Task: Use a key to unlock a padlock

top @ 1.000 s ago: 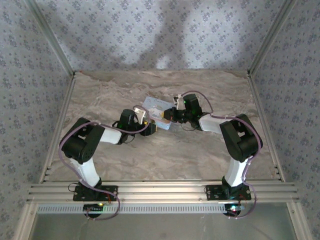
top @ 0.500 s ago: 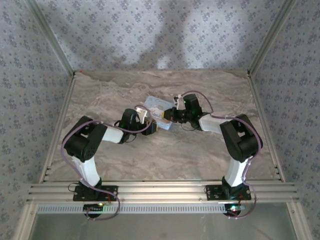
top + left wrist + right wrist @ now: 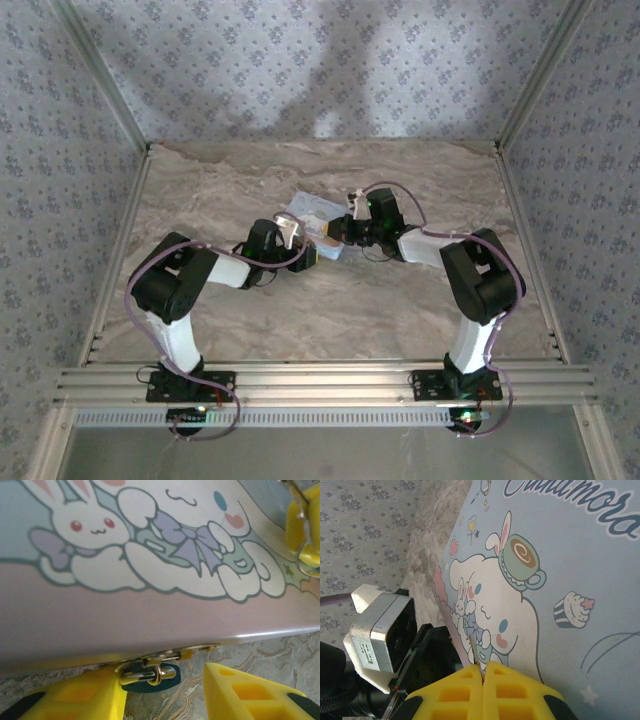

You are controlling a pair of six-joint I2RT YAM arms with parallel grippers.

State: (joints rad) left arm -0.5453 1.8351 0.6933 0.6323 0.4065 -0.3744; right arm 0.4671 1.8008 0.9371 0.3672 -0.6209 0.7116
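The padlock (image 3: 150, 674), small and dark teal with a metal shackle, hangs from the hasp on the front edge of the pale blue cartoon tin (image 3: 165, 555). My left gripper (image 3: 165, 695) is open around it: the left finger (image 3: 75, 700) lies against the padlock and the right finger (image 3: 245, 690) stands apart. My right gripper (image 3: 483, 672) is shut on the key (image 3: 474, 650), whose thin blade sticks out over the tin's lid (image 3: 560, 555). From above, both grippers (image 3: 310, 252) (image 3: 335, 232) meet at the tin (image 3: 312, 215).
The tin lies on the marbled table (image 3: 400, 300) near its middle. The left wrist camera (image 3: 382, 630) sits close beside my right gripper. A yellow right finger with a metal ring (image 3: 302, 530) hangs over the tin's lid. Metal frame rails (image 3: 320, 385) border the table.
The left arm has slid right, bringing its gripper up to the tin's near edge. The right arm and the tin have stayed put.
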